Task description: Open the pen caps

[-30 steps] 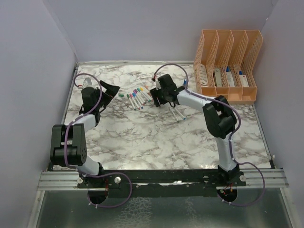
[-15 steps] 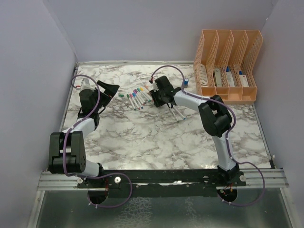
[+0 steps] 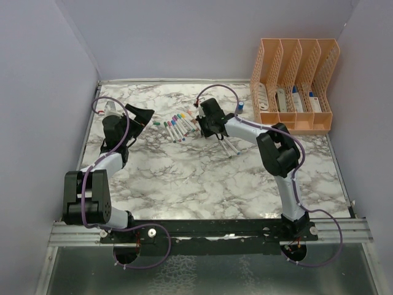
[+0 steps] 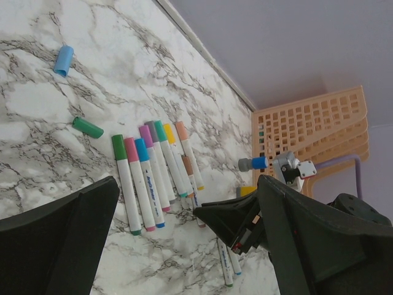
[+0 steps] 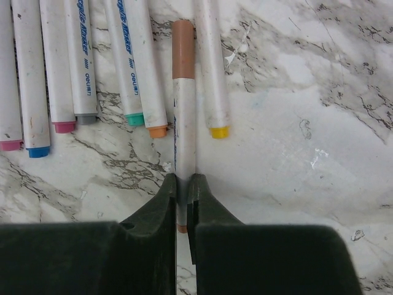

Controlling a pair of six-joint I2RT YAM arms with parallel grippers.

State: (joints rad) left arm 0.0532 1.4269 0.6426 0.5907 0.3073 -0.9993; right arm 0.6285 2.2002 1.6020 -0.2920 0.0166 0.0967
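Several white marker pens with coloured pen caps (image 3: pixel 175 126) lie in a row at the middle back of the table. My right gripper (image 5: pixel 182 184) is shut on the lower barrel of the brown-capped pen (image 5: pixel 183 117), which lies flat among them; its brown cap (image 5: pixel 183 40) points away from the gripper. In the top view that gripper (image 3: pixel 202 128) sits at the row's right end. My left gripper (image 3: pixel 138 120) hangs open left of the row, with nothing between its fingers. A loose blue cap (image 4: pixel 63 59) and a loose green cap (image 4: pixel 88 127) lie apart from the pens.
Two pens (image 3: pixel 228 147) lie right of the right gripper. An orange file organizer (image 3: pixel 293 86) stands at the back right, with a small blue cylinder (image 3: pixel 241 106) and a yellow block (image 4: pixel 245 191) near it. Purple walls close in the table on the left, back and right.
The right gripper's jaws have closed onto the brown-capped pen after a small shift left. The left arm settled slightly toward the back left and stayed open.
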